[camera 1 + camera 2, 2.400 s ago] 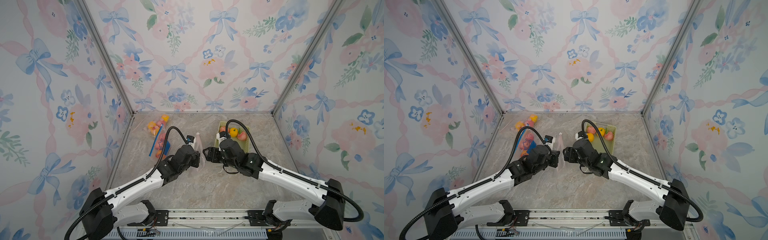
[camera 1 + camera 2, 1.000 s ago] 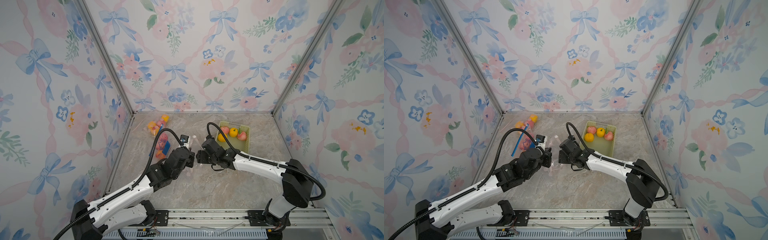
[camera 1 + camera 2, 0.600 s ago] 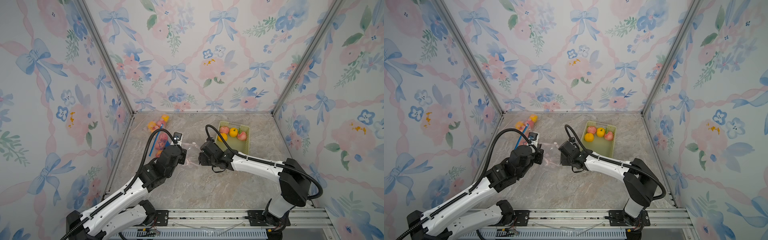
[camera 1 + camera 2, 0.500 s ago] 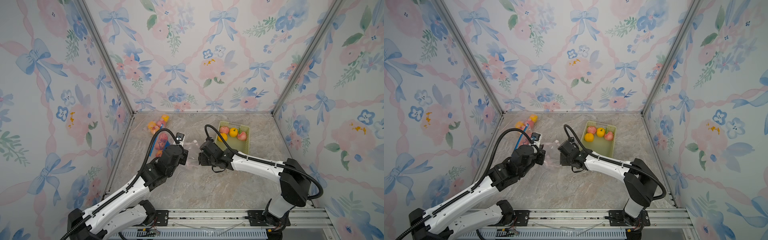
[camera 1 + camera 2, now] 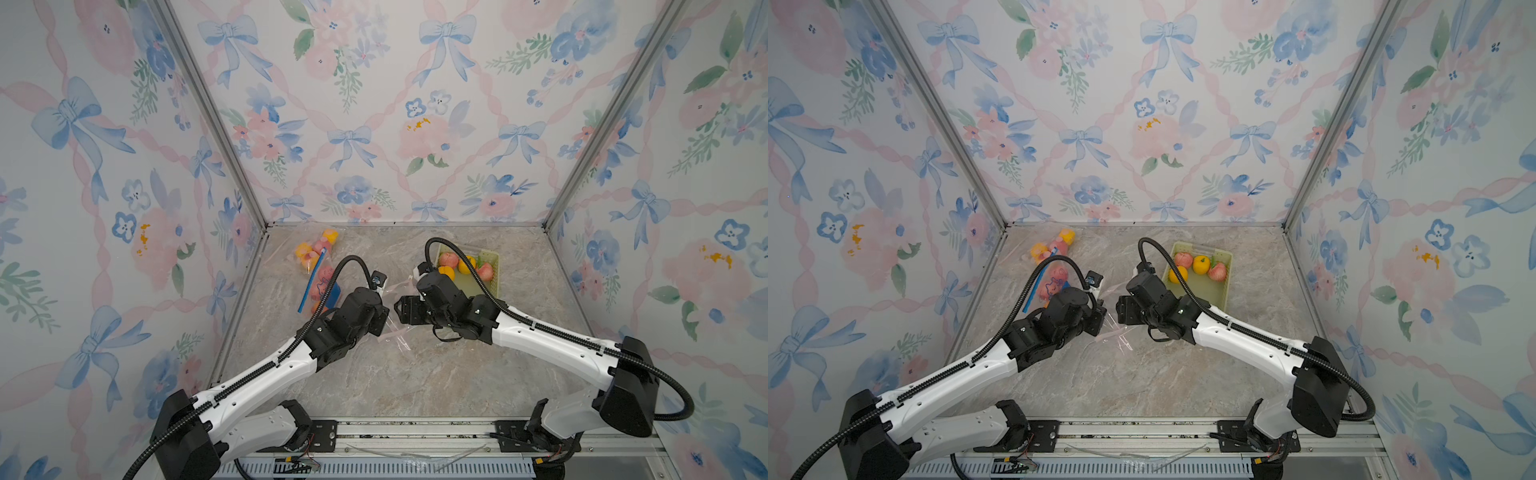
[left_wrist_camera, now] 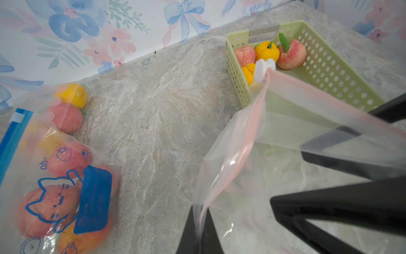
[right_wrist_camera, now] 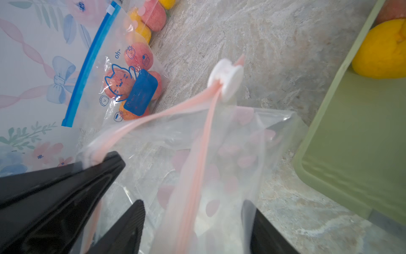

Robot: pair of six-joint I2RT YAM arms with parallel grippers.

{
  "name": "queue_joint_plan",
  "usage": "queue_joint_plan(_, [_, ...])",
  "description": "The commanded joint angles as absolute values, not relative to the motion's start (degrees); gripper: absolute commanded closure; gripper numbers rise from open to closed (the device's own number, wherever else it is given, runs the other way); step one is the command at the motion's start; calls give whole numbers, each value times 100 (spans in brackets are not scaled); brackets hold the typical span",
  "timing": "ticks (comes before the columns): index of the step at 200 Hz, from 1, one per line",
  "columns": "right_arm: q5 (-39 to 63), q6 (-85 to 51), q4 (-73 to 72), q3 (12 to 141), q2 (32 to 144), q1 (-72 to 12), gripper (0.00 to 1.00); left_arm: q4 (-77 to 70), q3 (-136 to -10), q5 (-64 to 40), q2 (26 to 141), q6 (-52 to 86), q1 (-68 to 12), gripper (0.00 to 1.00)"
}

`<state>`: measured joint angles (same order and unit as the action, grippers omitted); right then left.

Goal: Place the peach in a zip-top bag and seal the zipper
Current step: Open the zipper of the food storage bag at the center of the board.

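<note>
A clear zip-top bag (image 5: pixel 394 329) (image 5: pixel 1116 330) with a pink zipper hangs between my two grippers in the middle of the table. My left gripper (image 6: pixel 199 209) (image 5: pixel 383 321) is shut on one pink rim of the bag (image 6: pixel 252 140). My right gripper (image 7: pixel 193 204) (image 5: pixel 400 309) is open, and the other pink zipper strip (image 7: pixel 197 158) runs between its fingers. The white slider (image 6: pixel 264 68) (image 7: pixel 227 79) sits at the far end of the zipper. Two peaches (image 5: pixel 448 259) (image 5: pixel 484 272) (image 6: pixel 292 55) lie in the green basket (image 5: pixel 495 266) (image 5: pixel 1228 274), just behind the right gripper.
Two oranges (image 5: pixel 446 272) (image 5: pixel 1201 264) share the basket with the peaches. Two other bags of fruit (image 5: pixel 320 282) (image 5: pixel 1054 282) (image 6: pixel 66 187) lie at the back left by the wall, one with a blue zipper (image 7: pixel 87 66). Walls close in the back and both sides.
The left gripper shifted a little left and then partway back with the bag's rim still in it. The right gripper stayed beside it, and its jaws stand about as wide as before.
</note>
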<state>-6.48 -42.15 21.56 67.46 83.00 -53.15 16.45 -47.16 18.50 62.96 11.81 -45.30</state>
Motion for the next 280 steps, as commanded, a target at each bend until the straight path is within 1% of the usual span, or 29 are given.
queue_joint_plan(1, [-205,-4203,1840,6441,7920,-5010,24,1611,-4884,1732,6445,1263,-4482,100])
queue_joint_plan(15, [59,-4280,1556,6257,7738,-4802,23,1608,-4943,1726,6508,1352,-4489,100])
queue_joint_plan(42, [297,-4369,1295,6098,7684,-4667,12,1593,-5051,1764,6550,1534,-4482,100])
queue_joint_plan(58, [296,-4377,1368,6175,7867,-4727,8,1593,-5092,1817,6545,1649,-4482,100])
queue_joint_plan(90, [-301,-4175,2208,6741,8312,-5062,8,1608,-5124,1914,6402,1685,-4482,100])
queue_joint_plan(101, [-355,-4126,2289,6848,8350,-5113,8,1650,-5132,2019,6319,1652,-4480,100])
queue_joint_plan(121, [-329,-4109,2341,6917,8287,-5009,8,1770,-5150,2252,6199,1583,-4450,100])
queue_joint_plan(153, [-255,-4023,2400,7004,8152,-4828,8,1819,-5142,2274,6202,1530,-4386,100])
queue_joint_plan(180, [-464,-3895,2784,7248,8166,-4702,5,1817,-5117,2415,6300,1444,-4366,100])
queue_joint_plan(220, [-570,-3752,3087,7237,8049,-3904,8,1811,-5165,2369,6493,1360,-4315,100])
queue_joint_plan(237, [-581,-3670,3151,7191,8050,-3412,9,1806,-5202,2262,6597,1374,-4307,100])
queue_joint_plan(276, [-382,-3616,2984,7023,8480,-2464,14,1675,-5237,2006,6837,1448,-4305,100])
queue_joint_plan(280, [-351,-3444,2923,7023,8559,-2397,14,1654,-5238,1984,6848,1457,-4304,100])
